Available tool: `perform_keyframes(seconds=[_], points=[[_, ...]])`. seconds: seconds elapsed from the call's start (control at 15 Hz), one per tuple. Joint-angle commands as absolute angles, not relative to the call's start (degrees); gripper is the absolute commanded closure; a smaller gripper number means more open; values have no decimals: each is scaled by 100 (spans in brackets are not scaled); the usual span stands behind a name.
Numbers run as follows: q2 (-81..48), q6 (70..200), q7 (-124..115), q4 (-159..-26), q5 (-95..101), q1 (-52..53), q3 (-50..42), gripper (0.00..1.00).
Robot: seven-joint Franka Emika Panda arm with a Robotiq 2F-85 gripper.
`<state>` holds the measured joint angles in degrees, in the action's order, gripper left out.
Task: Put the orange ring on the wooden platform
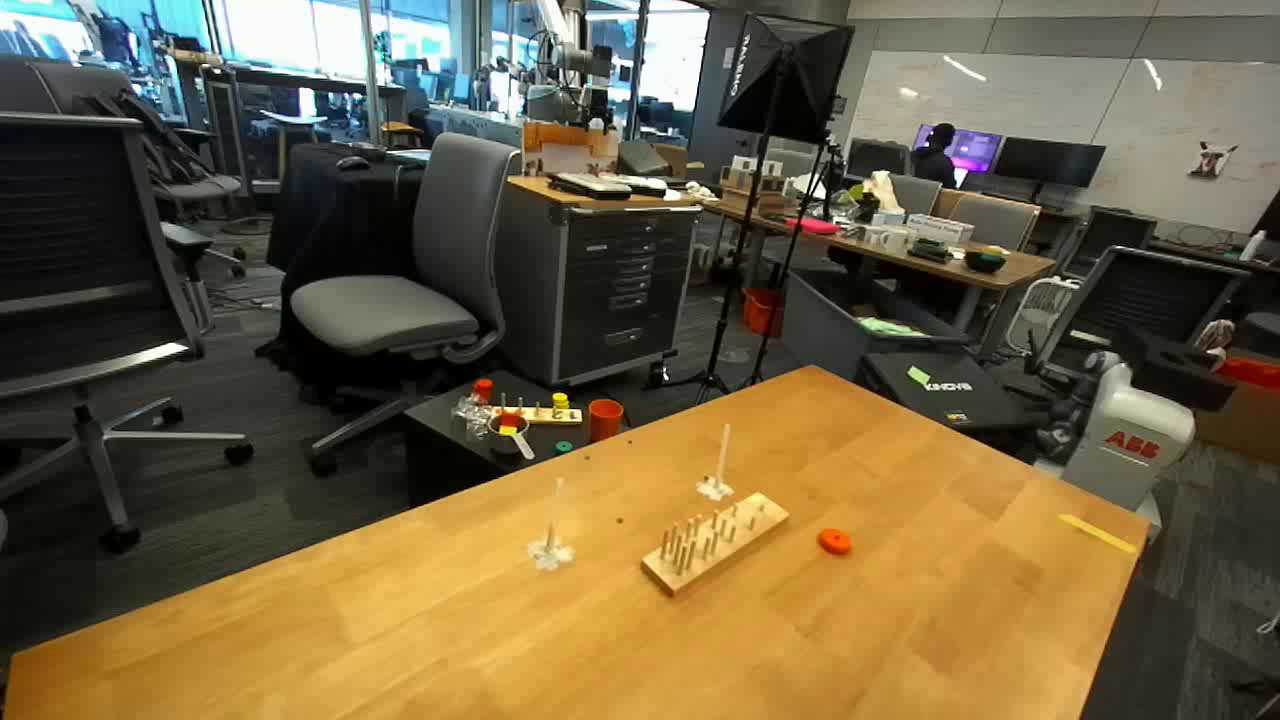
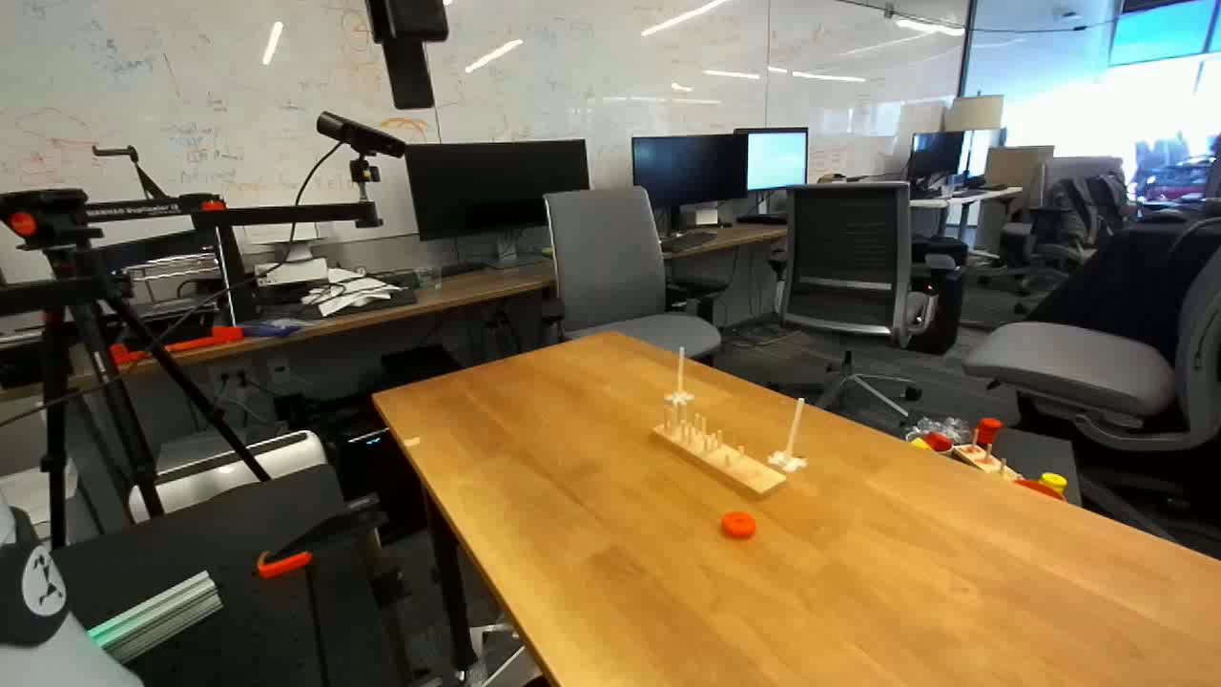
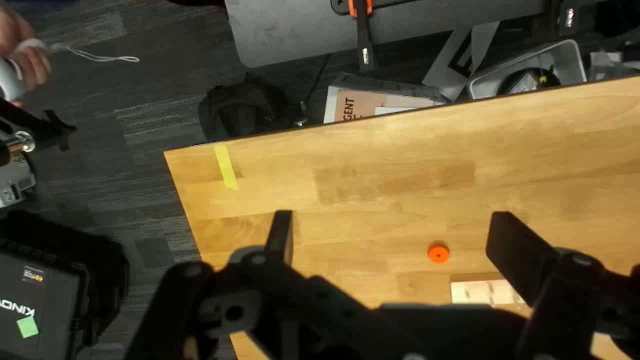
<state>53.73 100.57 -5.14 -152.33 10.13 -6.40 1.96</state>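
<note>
The orange ring [image 1: 834, 541] lies flat on the wooden table, beside one end of the wooden platform [image 1: 728, 543] and apart from it. The platform is a pale slab with several thin upright pegs. In an exterior view the ring [image 2: 738, 525] lies in front of the platform [image 2: 754, 474]. In the wrist view my gripper [image 3: 393, 231] is open, its fingers wide apart, with nothing between them, high above the table. The ring [image 3: 438, 253] shows between the fingers, nearer the right one. The platform [image 3: 479, 290] is partly hidden by the gripper there.
Two single-peg stands with white bases [image 1: 715, 488] [image 1: 549, 554] are behind and beside the platform. Yellow tape [image 3: 226, 167] marks the table [image 3: 350, 145] near a corner. A black side table with toys stands beyond the table edge. A dark object [image 2: 408, 57] hangs at the top, unclear.
</note>
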Motion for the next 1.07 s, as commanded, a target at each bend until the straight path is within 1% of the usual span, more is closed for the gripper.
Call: perform_keyframes(seconds=[0.0,0.2,0.33,0.53,0.67,0.8,1.0], points=[[5366,10038,-560,-15213,1053,-569,147,0],[4881,10232,-872,-15123,988,-647,233,0],[5110,10125,-726,-15227,1041,-583,156,0],[4919,10192,-799,-15204,1037,-589,160,0],[4886,10532,-949,-15362,1098,-729,80,0],[4510,11334,-1254,-15424,1118,-860,80,0],[3602,12812,-1933,-15498,1094,-1095,247,0]])
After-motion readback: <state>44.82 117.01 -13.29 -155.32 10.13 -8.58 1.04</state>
